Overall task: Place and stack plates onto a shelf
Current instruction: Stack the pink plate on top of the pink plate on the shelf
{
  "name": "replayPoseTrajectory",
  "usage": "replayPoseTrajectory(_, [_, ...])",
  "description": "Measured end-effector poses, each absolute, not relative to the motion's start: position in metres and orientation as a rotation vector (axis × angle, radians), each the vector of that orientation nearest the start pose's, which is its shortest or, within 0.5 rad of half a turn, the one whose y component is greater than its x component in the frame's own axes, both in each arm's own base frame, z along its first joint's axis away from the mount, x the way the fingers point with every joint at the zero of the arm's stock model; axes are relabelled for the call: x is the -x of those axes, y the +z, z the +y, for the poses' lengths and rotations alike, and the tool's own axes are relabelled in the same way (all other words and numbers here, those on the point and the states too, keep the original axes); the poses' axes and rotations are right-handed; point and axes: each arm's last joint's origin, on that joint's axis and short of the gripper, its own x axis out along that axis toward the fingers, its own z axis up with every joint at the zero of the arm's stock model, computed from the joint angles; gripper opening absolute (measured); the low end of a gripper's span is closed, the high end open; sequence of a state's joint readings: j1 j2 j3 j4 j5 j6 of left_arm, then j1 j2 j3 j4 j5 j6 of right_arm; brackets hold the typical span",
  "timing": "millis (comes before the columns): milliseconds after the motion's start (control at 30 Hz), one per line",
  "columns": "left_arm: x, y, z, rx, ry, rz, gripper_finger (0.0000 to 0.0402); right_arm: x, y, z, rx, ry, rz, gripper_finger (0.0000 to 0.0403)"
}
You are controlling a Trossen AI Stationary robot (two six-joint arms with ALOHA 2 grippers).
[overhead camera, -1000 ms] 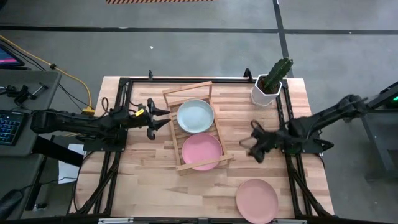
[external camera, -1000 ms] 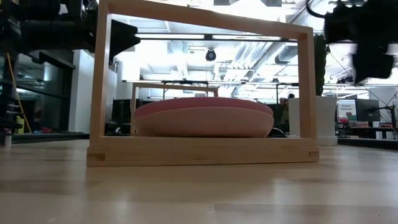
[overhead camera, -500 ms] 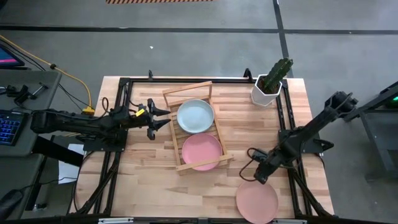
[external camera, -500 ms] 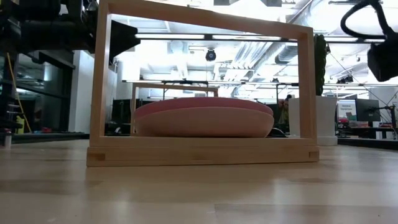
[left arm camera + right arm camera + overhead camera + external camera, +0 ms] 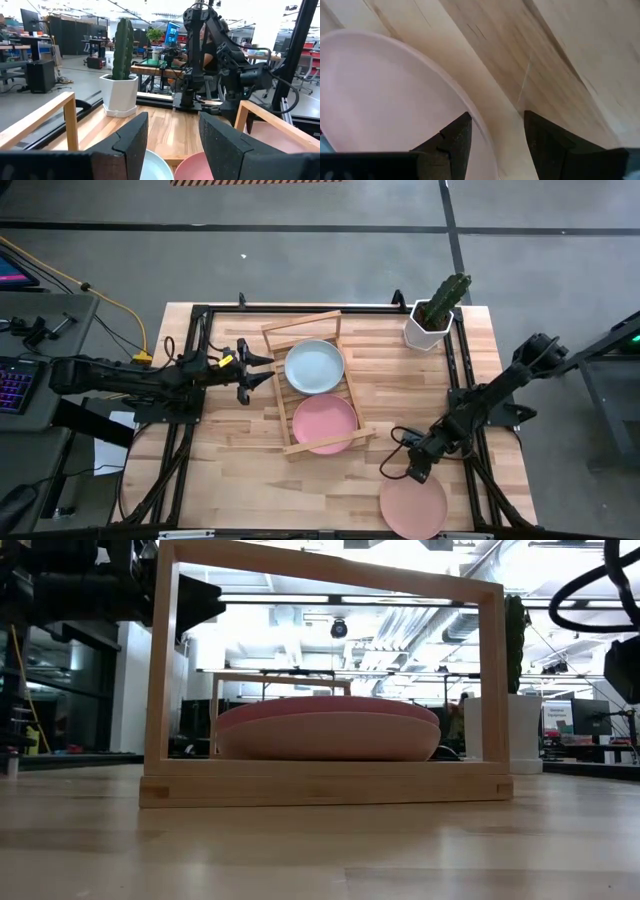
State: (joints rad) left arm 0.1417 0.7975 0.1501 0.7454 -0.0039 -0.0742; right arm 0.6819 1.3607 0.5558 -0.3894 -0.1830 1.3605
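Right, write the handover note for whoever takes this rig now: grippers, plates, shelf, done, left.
Left gripper: open, waiting beside the shelf, holding nothing.
Right gripper: open, low over the table, its fingers at the rim of the loose pink plate near the front edge; not gripped yet.
On the shelf: mint-blue plate at the far end, pink plate at the near end.
Done: those two spots filled.
Left: lift the loose pink plate and stack it on the shelf.

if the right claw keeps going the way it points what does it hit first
Most likely the rim of the loose pink plate at the table's near edge. The right claw, open, points down at it, one finger over the rim, the other over bare tabletop; remaining height is unclear.
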Motion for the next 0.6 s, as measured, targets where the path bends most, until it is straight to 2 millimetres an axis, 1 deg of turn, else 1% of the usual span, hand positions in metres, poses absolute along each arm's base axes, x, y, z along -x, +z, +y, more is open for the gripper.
replayPoseTrajectory(133, [-0.162,0.202,0.023,0.067,0.142,-0.103,0.0166,-0.164,0.133,0.140,-0.790,-0.142,1.461,0.0161])
replayPoseTrajectory(200, [-0.162,0.202,0.023,0.067,0.142,-0.103,0.0166,-0.165,0.131,0.141,-0.771,-0.133,1.473,0.0150])
replayPoseTrajectory(300, [-0.162,0.202,0.023,0.067,0.142,-0.103,0.0166,-0.164,0.129,0.140,-0.758,-0.130,1.488,0.0107])
replayPoseTrajectory(400, [-0.162,0.202,0.023,0.067,0.142,-0.103,0.0166,-0.164,0.131,0.140,-0.767,-0.112,1.496,0.0032])
replayPoseTrajectory(433, [-0.162,0.202,0.023,0.067,0.142,-0.103,0.0166,-0.165,0.132,0.140,-0.786,-0.091,1.494,0.0017])
replayPoseTrajectory(467, [-0.162,0.202,0.023,0.067,0.142,-0.103,0.0166,-0.166,0.134,0.140,-0.805,-0.067,1.486,0.0011])
replayPoseTrajectory(533, [-0.162,0.202,0.023,0.067,0.142,-0.103,0.0166,-0.169,0.140,0.140,-0.833,-0.016,1.453,0.0013])
replayPoseTrajectory(600, [-0.162,0.202,0.023,0.067,0.142,-0.103,0.0166,-0.176,0.146,0.140,-0.857,0.055,1.386,0.0005])
